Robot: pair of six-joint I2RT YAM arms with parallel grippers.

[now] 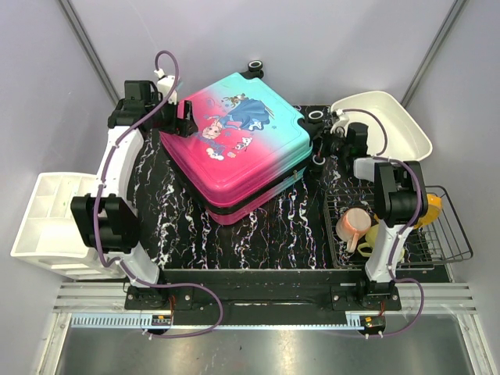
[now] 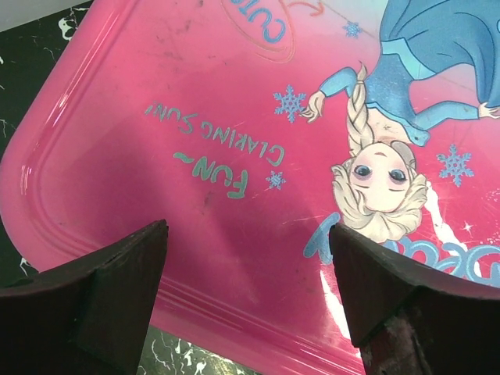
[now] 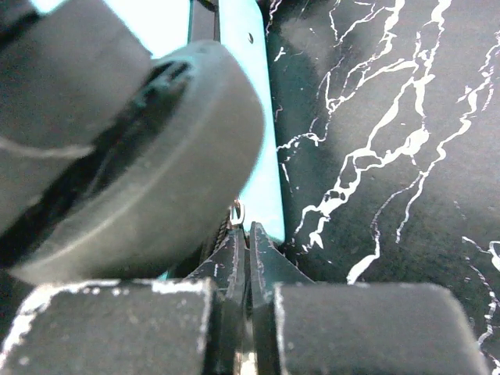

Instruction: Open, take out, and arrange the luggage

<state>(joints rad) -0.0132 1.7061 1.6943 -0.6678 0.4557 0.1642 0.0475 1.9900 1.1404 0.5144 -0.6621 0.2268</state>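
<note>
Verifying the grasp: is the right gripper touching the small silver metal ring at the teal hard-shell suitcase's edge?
Touching. Right wrist view: the right gripper, shut, pinches the small silver metal ring at its tips.

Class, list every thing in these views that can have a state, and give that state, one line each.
luggage, closed, lying flat, print side up.
left tool, open, over the luggage's pink corner.
right tool, shut, at the luggage's teal edge beside a wheel.
white tub, empty.
wire rack, holding a pink cup.
</note>
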